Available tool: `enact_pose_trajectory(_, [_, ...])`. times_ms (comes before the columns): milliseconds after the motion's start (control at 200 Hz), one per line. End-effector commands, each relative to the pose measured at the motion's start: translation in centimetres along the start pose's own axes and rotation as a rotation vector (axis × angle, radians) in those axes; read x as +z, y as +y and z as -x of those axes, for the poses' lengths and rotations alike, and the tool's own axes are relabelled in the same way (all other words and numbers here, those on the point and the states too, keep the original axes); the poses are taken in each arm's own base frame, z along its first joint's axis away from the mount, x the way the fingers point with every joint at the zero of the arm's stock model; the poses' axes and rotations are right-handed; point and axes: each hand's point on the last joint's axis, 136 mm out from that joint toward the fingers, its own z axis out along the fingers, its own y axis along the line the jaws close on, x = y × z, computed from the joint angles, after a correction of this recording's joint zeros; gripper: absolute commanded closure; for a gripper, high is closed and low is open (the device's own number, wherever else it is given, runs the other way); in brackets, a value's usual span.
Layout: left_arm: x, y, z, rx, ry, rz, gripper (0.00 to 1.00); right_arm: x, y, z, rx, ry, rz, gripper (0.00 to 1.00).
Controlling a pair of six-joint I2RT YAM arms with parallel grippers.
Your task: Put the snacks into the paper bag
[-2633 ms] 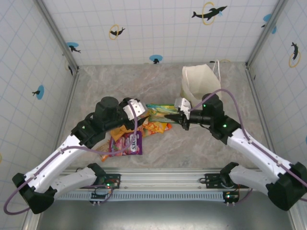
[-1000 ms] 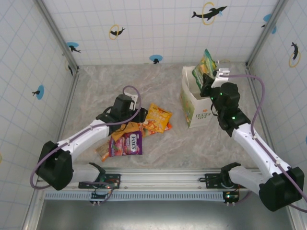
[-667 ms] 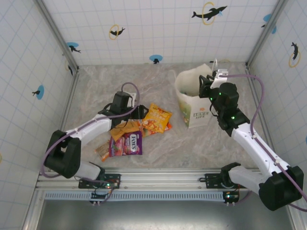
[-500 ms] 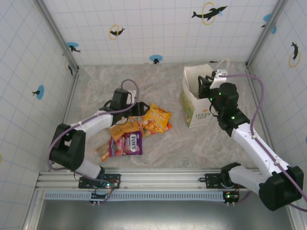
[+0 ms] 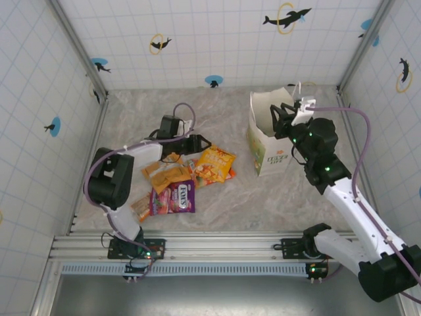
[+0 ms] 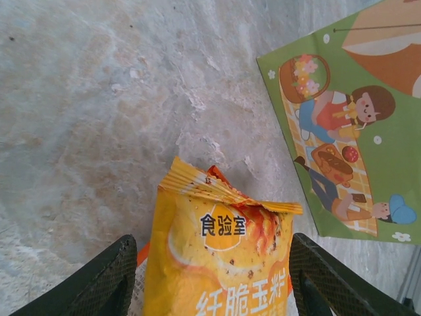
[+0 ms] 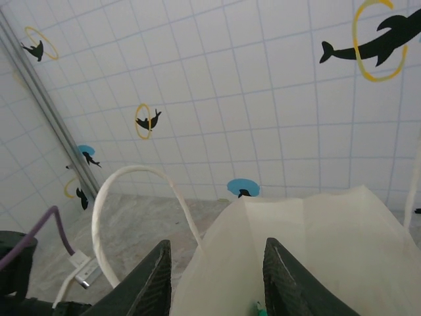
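A yellow snack packet [image 6: 220, 263], crimped along its top edge and printed with Chinese characters, is seen lying on the marbled counter [image 6: 85, 99], flanked by the spread dark fingers [image 6: 108, 280] of the left claw [image 6: 214, 289]. The green picnic print of the paper bag [image 6: 348, 131] is seen at the upper right.

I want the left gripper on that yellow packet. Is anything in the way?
Nothing visible is. The left gripper has its jaws open on either side of the yellow packet, at its crimped top end, and no other thing lies between them.
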Motion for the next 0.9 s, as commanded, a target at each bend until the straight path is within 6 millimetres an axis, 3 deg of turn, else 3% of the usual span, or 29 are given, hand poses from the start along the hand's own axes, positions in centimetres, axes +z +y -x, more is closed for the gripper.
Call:
enact_pose_trajectory(0, [0.5,-0.5,0.4,0.019,0.01,-0.054,0.37,-0.4,0.5,-0.1,-0.013,0.016,0.022,0.6])
enact_pose_trajectory(180, [1.7,0.5,0.1,0.003,0.033,-0.051,0.39,-0.5,0.5,-0.4,-0.013,0.02,0.025,0.6])
enact_pose_trajectory(435, [2.7,0.3,-0.4,-0.023,0.055,-0.117,0.51,-0.2,0.5,-0.8,-0.005,0.043,0.026,0.61])
enact_pose_trajectory(510, [2.7,0.1,-0.4,-0.018,0.055,-0.131,0.59,-0.3,0.4,-0.9,-0.007,0.042,0.025,0.61])
enact_pose_trajectory(736, [2.3,-1.0,-0.3,-0.001,0.055,-0.173,0.98,-0.8,0.3,-0.7,-0.02,0.031,0.016,0.62])
enact_pose_trajectory(896, [0.9,-2.5,0.8,0.065,0.037,-0.167,1.0,-1.8,-0.2,0.2,-0.056,-0.008,-0.018,0.61])
